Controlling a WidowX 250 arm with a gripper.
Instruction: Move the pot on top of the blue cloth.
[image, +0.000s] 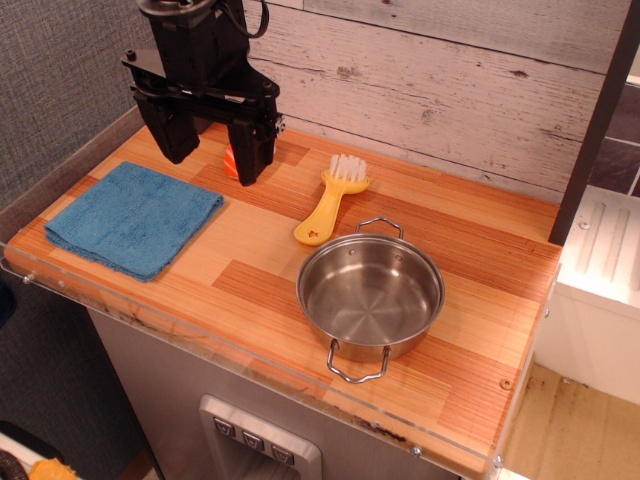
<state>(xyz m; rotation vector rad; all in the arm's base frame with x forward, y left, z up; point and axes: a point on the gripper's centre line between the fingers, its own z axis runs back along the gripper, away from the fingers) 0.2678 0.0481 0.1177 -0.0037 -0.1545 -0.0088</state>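
Observation:
The shiny steel pot (371, 294) sits empty on the wooden counter at the front right, its two wire loop handles pointing front and back. The blue cloth (135, 218) lies flat at the left side of the counter. My gripper (214, 160) hangs above the back left of the counter, just behind the cloth's far right corner and well left of the pot. Its two black fingers (178, 132) are spread apart with nothing between them.
A yellow brush with white bristles (331, 200) lies between my gripper and the pot. A small orange object (231, 160) is partly hidden behind the right finger. A clear lip runs along the counter's front edge (260, 370). A plank wall stands behind.

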